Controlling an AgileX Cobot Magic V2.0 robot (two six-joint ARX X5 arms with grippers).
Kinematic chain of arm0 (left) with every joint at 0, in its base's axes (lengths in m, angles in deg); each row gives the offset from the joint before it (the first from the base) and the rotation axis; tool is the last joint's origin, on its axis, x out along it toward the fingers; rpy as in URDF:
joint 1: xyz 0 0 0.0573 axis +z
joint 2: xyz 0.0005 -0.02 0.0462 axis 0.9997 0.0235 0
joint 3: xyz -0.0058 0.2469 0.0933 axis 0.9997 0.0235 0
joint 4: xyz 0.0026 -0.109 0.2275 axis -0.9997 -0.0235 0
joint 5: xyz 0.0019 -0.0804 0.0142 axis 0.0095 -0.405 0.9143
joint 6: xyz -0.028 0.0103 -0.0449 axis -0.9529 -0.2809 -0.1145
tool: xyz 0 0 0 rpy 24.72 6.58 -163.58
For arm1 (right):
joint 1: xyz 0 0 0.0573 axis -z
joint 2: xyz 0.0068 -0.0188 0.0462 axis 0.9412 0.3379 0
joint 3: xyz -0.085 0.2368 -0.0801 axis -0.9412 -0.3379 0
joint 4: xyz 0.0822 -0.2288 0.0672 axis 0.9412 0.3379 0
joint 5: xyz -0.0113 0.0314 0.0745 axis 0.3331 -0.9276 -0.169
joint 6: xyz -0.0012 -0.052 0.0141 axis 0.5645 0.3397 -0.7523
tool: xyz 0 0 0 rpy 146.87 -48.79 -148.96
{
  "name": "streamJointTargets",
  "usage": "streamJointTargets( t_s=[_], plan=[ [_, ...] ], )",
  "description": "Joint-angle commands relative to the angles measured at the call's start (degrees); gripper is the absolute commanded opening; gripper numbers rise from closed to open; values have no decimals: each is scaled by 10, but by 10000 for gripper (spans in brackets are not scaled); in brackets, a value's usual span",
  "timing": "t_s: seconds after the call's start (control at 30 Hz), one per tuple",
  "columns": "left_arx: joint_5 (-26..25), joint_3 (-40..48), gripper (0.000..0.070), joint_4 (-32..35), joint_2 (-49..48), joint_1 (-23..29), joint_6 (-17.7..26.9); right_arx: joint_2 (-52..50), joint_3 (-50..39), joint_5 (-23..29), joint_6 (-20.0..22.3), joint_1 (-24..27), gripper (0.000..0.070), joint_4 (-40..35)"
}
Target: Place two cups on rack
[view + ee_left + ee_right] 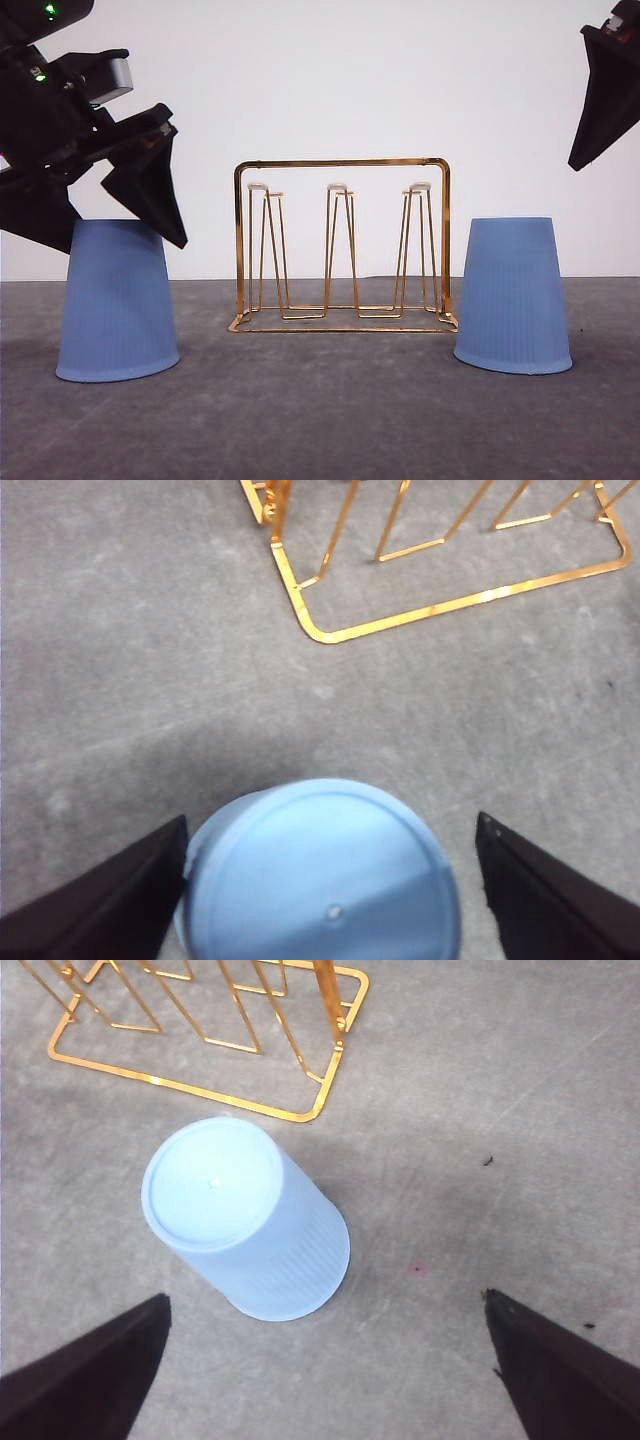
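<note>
Front view: gold wire rack point(342, 246) stands mid-table on the grey table point(320, 420), arched rectangular frame, three hairpin pegs with whitish tips, flat wire base. Two light-blue ribbed cups sit upside down, wide rims on the table: left cup point(118, 302) toward the left edge, right cup point(513, 296) toward the right edge, each apart from the rack. Left gripper point(105, 215) hangs low at the left cup's top; right gripper point(607, 95) is high near the right edge, well above its cup. Left wrist view: left cup point(320, 875) shows its flat closed bottom with a small centre dimple, between spread fingers point(100, 905); jaws open, contact not discernible; rack base corner point(310, 630) beyond. Right wrist view: right cup point(245, 1220) stands just beside the rack corner point(320, 1100); jaws wide open, fingers point(85, 1380) clear of it.
</note>
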Motion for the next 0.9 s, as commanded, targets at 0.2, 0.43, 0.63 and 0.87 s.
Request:
streamJointTargets(
  t_s=[0.2, 0.43, 0.63, 0.87],
  plan=[
    [2, -15, 333, 2, 9, -5, -7, 5, 11, 0, 6, -3, 641, -5],
    [-13, -115, 337, -23, 7, -6, 0, 5, 11, -1, 6, -3, 641, -5],
    [-13, -233, 344, -46, 7, -6, 22, 5, 11, 0, 6, -3, 641, -5],
    [-11, -287, 352, -29, 29, -7, 38, 5, 11, -1, 6, -3, 641, -5]
  ],
)
